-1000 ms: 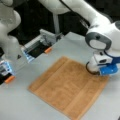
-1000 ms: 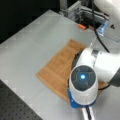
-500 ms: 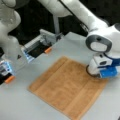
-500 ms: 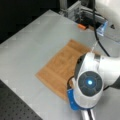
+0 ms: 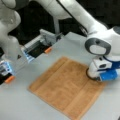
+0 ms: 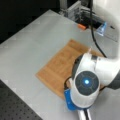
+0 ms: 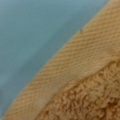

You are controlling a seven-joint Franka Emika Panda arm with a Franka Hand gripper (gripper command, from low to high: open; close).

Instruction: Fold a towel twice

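On the surface (image 5: 50, 110) the towel (image 5: 66, 88) lies flat, unfolded; pincer (image 5: 96, 77) at its right corner, grip state unclear. Soft, limp: pinch ribbed edge.

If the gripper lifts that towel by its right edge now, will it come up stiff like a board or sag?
Probably sag: the towel lies flat on the table, and the wrist view shows soft looped pile beside a thin ribbed band. It likely weighs little. The gripper sits low at its edge in a front view; a lifted edge should drape and trail.
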